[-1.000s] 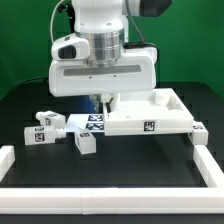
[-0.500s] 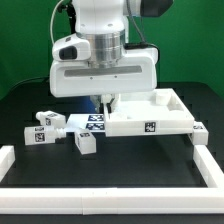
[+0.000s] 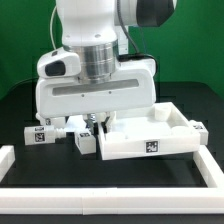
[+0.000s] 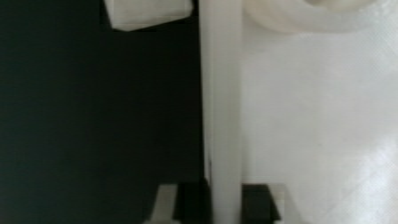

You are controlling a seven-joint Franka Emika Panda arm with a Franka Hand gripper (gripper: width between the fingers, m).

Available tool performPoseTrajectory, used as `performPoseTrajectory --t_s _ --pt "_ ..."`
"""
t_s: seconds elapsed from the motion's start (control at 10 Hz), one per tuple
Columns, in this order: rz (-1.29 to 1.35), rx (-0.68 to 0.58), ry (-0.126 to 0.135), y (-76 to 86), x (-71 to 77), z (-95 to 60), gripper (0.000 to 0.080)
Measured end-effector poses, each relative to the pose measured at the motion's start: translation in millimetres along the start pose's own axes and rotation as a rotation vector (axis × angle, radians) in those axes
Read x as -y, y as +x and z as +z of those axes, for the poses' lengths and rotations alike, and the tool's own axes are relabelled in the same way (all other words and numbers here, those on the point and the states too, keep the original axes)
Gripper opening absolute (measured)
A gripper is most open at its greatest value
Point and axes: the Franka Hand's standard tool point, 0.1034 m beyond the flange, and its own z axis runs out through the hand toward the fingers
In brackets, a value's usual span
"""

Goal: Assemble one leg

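Observation:
My gripper point(image 3: 97, 122) is shut on the side wall of the large white tabletop point(image 3: 150, 138), which hangs tilted above the black mat. In the wrist view the wall point(image 4: 217, 100) runs between my fingers point(image 4: 178, 205), and a round corner socket point(image 4: 294, 10) shows at the far end. One leg point(image 3: 85, 143), a small white tagged block, lies just to the exterior view's left of the tabletop and also shows in the wrist view point(image 4: 146, 10). A second leg point(image 3: 40, 134) lies further left. A third leg point(image 3: 200, 127) lies behind the tabletop's right corner.
A low white border point(image 3: 110, 207) runs along the front of the black mat and up both sides. The arm's wide white body hides some of the area behind the tabletop, but part of the white marker board shows left of the fingers.
My arm has moved forward and to the exterior view's left, carrying the tabletop with it. The tabletop now hangs closer to the front and next to the middle leg.

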Motion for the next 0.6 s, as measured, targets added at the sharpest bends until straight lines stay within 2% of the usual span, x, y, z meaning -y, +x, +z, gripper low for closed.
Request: performPoseTrajectory --t_s 0.3,0.4,0.6 --pt "0.031 0.008 -0.002 -0.8 -0.1 4.8 0.0057" --pt "0.095 0.021 -0.005 4.3 1.5 14.2 0.0057" --pt "0.171 0.028 -0.014 27.5 2.9 32.1 0.0057"
